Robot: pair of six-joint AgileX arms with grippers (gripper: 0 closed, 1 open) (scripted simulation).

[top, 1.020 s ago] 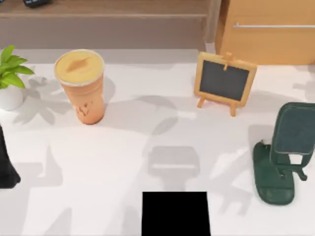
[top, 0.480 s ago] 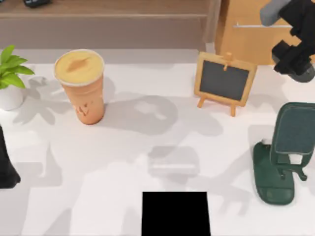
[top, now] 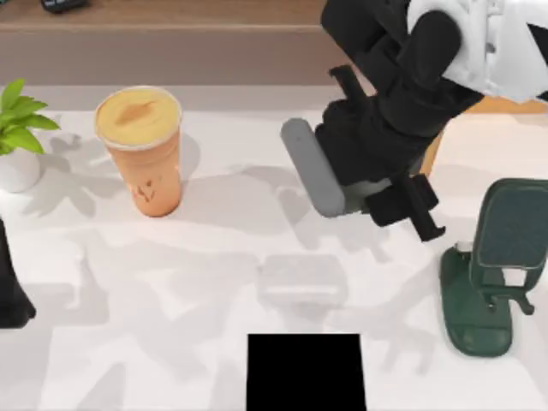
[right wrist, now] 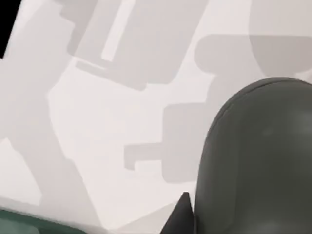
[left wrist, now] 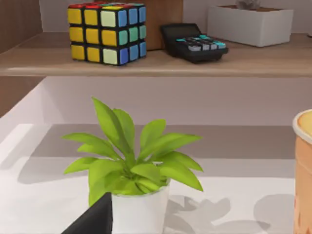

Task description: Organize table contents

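My right gripper point(top: 360, 193) hangs above the surface point(top: 214, 282) at about 1 o'clock from its centre, fingers closed on the grey mouse point(top: 312, 167), which is lifted clear and tilted. In the right wrist view the mouse point(right wrist: 258, 156) sits close under the camera, with the white surface point(right wrist: 97, 122) beneath. The orange cup point(top: 141, 150) stands upright at 10 o'clock, near the potted plant point(top: 17, 133) at the left edge. A green phone stand point(top: 492, 274) sits at 3 o'clock. My left arm point(top: 10, 287) is parked at 9 o'clock; I cannot tell its finger state. The left wrist view faces the plant point(left wrist: 134, 180), with a colour cube point(left wrist: 107, 31) and calculator point(left wrist: 195, 43) on the shelf point(left wrist: 146, 63) behind.
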